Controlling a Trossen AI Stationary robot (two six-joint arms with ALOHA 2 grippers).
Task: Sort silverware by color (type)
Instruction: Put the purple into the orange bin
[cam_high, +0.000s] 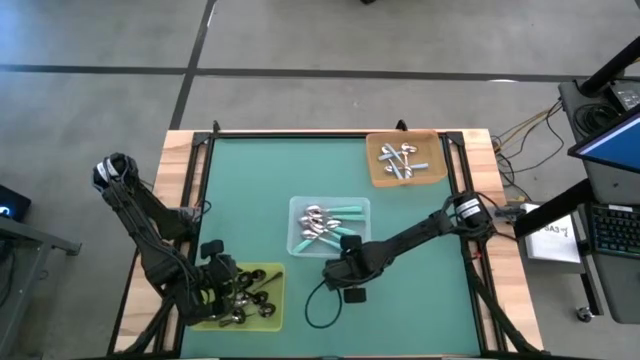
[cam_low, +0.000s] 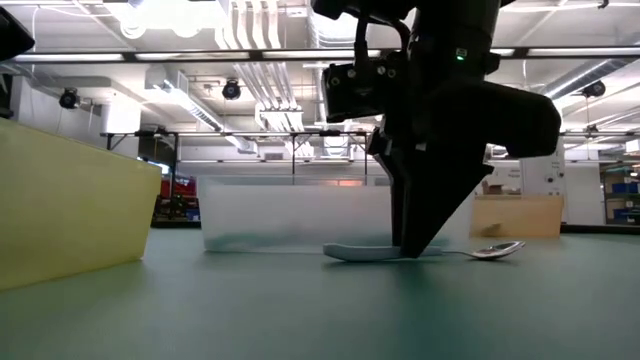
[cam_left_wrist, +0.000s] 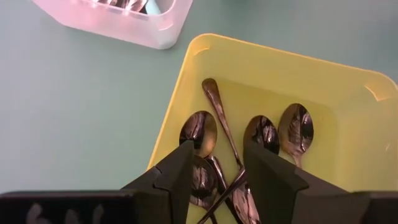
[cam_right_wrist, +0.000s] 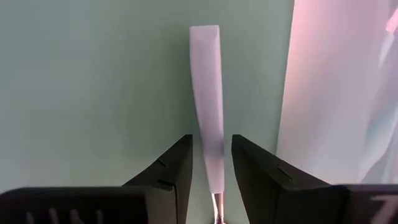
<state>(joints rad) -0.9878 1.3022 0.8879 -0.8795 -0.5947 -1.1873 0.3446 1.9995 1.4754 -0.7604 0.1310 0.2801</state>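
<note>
Right tool (cam_high: 352, 290) is down at the green counter (cam_high: 250, 180), just beside the near edge of the clear plastic square tray (cam_high: 297, 243); its dark fingers (cam_right_wrist: 174, 168) straddle the pale teal plastic handle of a silver-bowled spoon (cam_right_wrist: 207, 93) lying flat on the counter; low view shows the fingertips at the handle with the shiny bowl sticking out past them; fingers sit close on either side of the handle but slivers of gap show, so cannot tell if it is clamped yet.

Left tool (cam_high: 232, 290) hangs over the yellow-green square tray (cam_high: 272, 272) at the near-left of the counter; fingers (cam_left_wrist: 180, 174) stand apart, nothing between them; below them lie the dark blackish metal spoons (cam_left_wrist: 261, 134), several, bowls up, handles crossing.

Clear tray holds more teal-handled spoons (cam_high: 325, 222), piled together mid-counter; orange-brown square tray (cam_high: 432, 140) at the far-right corner holds silver-bowled spoons, several with pale blue handles.

Black cable loop (cam_high: 320, 305) hangs from the right tool, above the counter.
</note>
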